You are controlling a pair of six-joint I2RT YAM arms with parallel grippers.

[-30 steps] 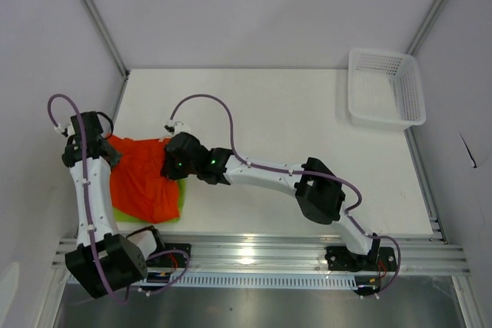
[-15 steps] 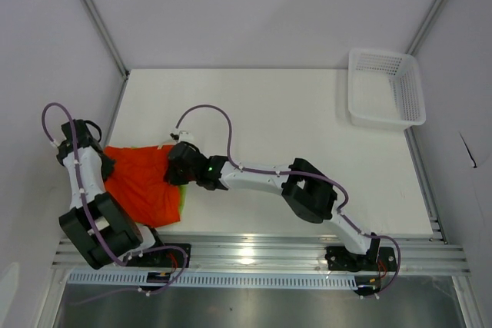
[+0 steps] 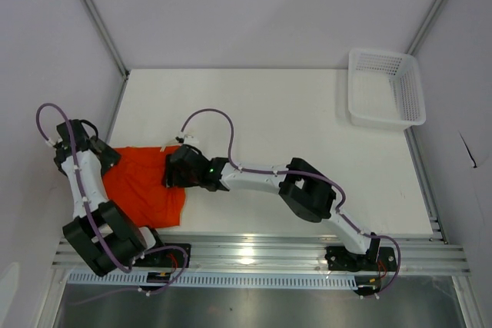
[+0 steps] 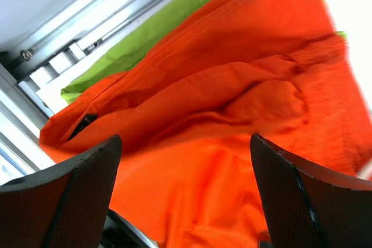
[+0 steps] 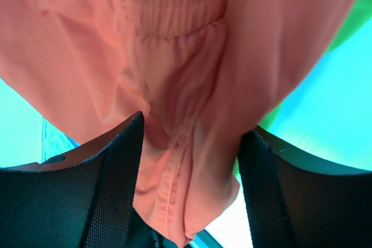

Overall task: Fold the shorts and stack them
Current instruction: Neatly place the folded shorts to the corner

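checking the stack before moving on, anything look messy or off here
Yes: the bright orange-red fabric shorts sit creased and bunched on the lime green fabric shorts, whose edge sticks out toward the metal rail, so the stack isn't aligned.

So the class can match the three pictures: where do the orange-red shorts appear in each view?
Top external: orange-red shorts at the table's near-left corner.
Left wrist: filling most of the frame.
Right wrist: bunched, filling the upper centre.
Shared landmark: lime green shorts peeking out beside them in both wrist views.
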